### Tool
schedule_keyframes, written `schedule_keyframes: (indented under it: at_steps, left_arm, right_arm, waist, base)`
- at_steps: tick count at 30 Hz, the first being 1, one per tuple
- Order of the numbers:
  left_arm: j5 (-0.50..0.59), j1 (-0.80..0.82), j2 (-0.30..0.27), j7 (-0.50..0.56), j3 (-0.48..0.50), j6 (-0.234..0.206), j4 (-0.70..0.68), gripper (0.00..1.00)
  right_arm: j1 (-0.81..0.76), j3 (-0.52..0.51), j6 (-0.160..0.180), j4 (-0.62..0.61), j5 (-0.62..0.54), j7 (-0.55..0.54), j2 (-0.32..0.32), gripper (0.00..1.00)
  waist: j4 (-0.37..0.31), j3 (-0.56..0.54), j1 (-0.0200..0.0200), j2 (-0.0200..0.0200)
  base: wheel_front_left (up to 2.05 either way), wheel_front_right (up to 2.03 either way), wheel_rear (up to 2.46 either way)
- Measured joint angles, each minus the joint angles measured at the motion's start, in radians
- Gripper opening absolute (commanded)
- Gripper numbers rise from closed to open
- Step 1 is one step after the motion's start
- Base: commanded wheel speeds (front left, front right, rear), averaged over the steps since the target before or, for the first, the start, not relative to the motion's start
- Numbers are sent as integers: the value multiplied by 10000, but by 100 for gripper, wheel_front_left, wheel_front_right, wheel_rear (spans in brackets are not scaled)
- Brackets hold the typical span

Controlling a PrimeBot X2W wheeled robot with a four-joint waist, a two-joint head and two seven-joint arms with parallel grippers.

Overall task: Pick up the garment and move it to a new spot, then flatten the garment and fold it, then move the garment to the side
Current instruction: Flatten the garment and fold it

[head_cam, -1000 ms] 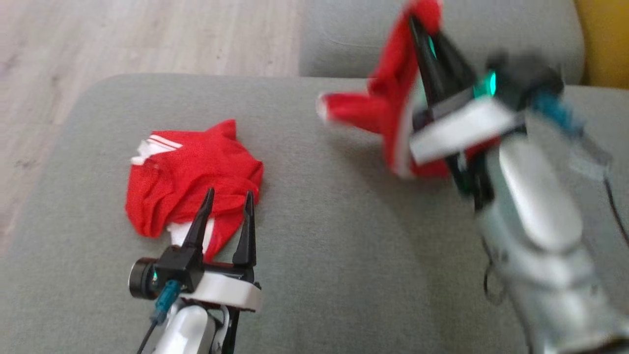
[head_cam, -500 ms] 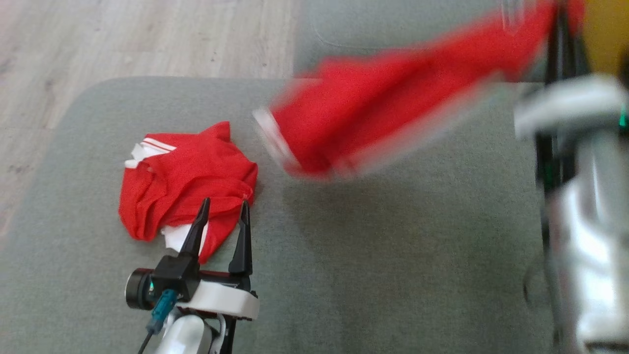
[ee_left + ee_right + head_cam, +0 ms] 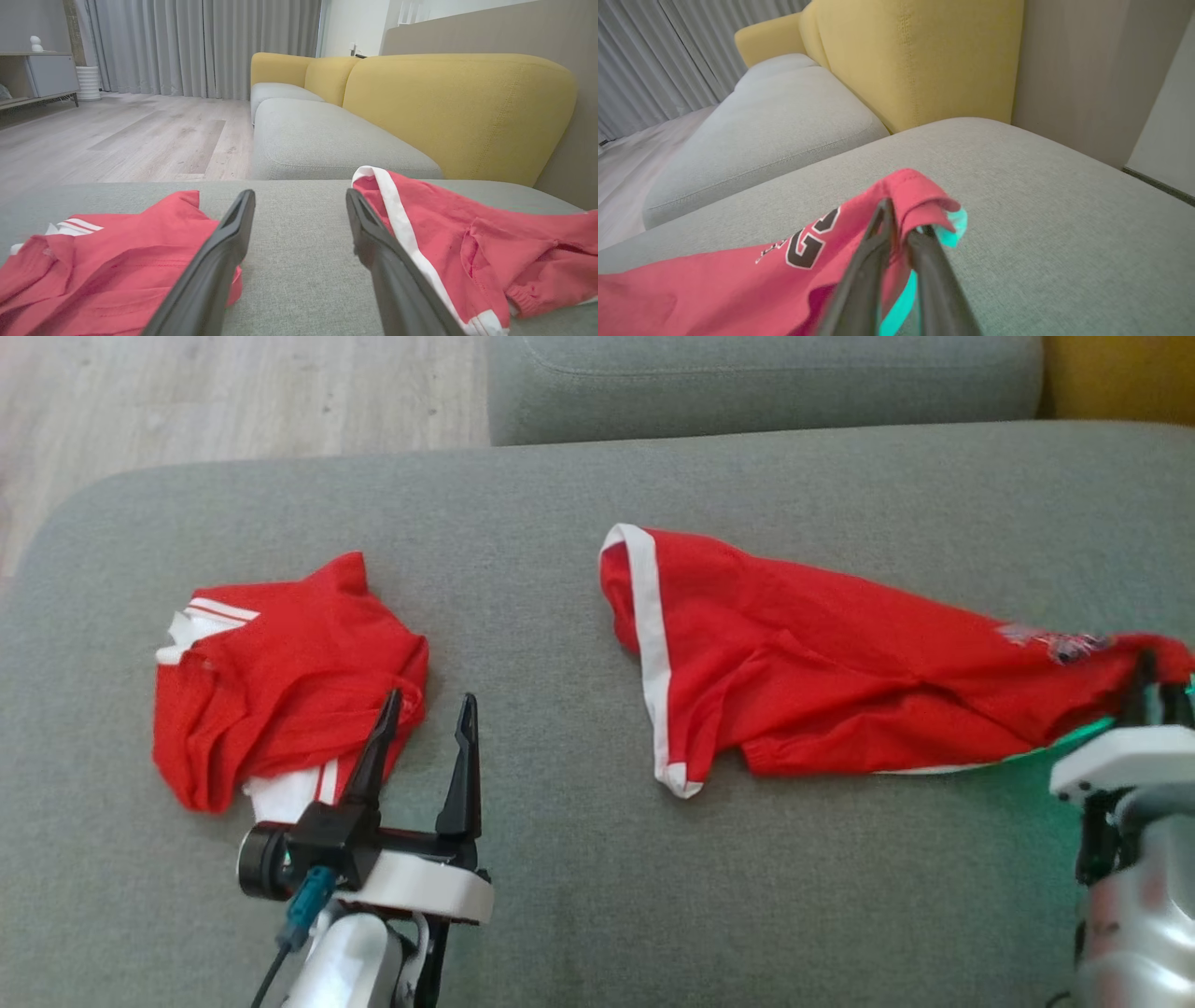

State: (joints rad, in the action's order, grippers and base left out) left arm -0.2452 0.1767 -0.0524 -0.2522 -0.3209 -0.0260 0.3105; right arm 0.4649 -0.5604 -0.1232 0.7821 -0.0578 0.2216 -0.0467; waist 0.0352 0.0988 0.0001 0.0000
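A red garment with white trim [image 3: 822, 653] lies stretched out across the right half of the grey sofa cushion [image 3: 560, 877]. Its white-edged end points left and its printed end [image 3: 808, 238] is at the far right. My right gripper [image 3: 1158, 686] is opening on that printed end, with the fabric folded over its fingertips [image 3: 903, 219]. A second red garment with white stripes [image 3: 280, 672] lies crumpled at the left. My left gripper [image 3: 425, 709] stands open just right of this pile, holding nothing. Between its fingers [image 3: 233, 233] there is bare cushion, with the stretched garment [image 3: 467, 247] to the right.
A second grey cushion [image 3: 747, 383] adjoins the far side, with yellow backrests [image 3: 458, 107] behind it. Wood floor [image 3: 233, 392] lies past the cushion's left end. A wall [image 3: 1087, 70] stands close on the right. Bare cushion runs between the two garments and along the front.
My right gripper swung the garment down from the air and out to the right, so it now lies stretched on the cushion. The head camera shifted. The left gripper kept its place.
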Motion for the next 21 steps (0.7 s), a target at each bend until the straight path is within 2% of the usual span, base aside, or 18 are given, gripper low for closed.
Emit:
schedule_keyframes:
  at_steps: [3,5,10,14,16,21]
  left_arm:
    - [2,33,2,0,8,0,0,100]
    - [2,32,6,0,12,6,0,100]
    - [88,33,10,0,44,40,-2,100]
    - [90,33,8,0,73,59,-36,100]
    - [113,33,10,0,86,86,-59,100]
    - [205,46,4,0,81,182,-67,100]
  right_arm:
    - [185,142,0,-52,-107,217,8,100]
    - [171,614,0,-301,253,282,0,100]
    - [-602,3248,0,-3022,1923,295,2,100]
    - [-2537,4479,0,-4947,2491,295,6,100]
    - [-3446,4719,0,-5534,2627,295,17,100]
    - [-4149,4897,0,-6146,2778,295,19,100]
  waist:
    - [-127,49,0,0]
    - [-197,62,0,0]
    - [-371,72,0,0]
    - [-546,64,-1,0]
    - [-661,78,-1,0]
    - [-914,154,-1,0]
  base:
    - [0,0,0]
    - [0,0,0]
    - [0,0,0]
    - [0,0,0]
    - [0,0,0]
    - [0,0,0]
